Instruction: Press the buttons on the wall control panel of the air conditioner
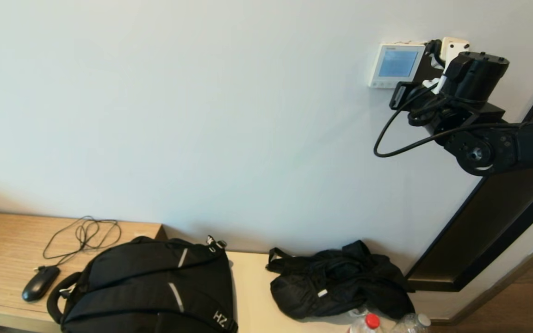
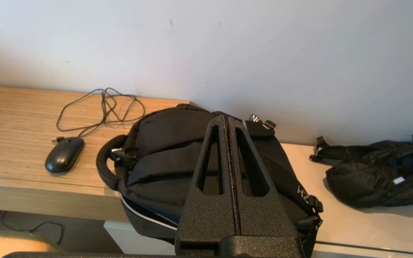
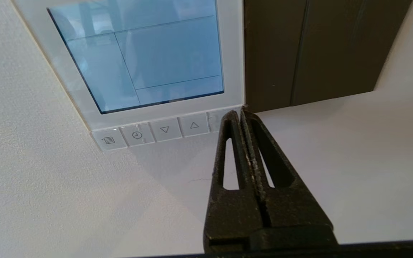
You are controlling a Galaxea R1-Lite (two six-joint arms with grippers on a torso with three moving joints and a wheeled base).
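Note:
The white wall control panel with a pale blue screen hangs high on the wall at the right. In the right wrist view the panel shows a row of grey buttons under the screen: menu, clock, down arrow, up arrow. My right gripper is shut and empty, its tips over the last button at the panel's lower corner; whether they touch it I cannot tell. In the head view the right arm covers that corner. My left gripper is shut and empty, parked above a backpack.
A dark door frame runs beside the panel. Below, a wooden shelf holds a black mouse with cable, a cream-white surface beside it holds a crumpled black bag and two bottles, and a black backpack lies where the two meet.

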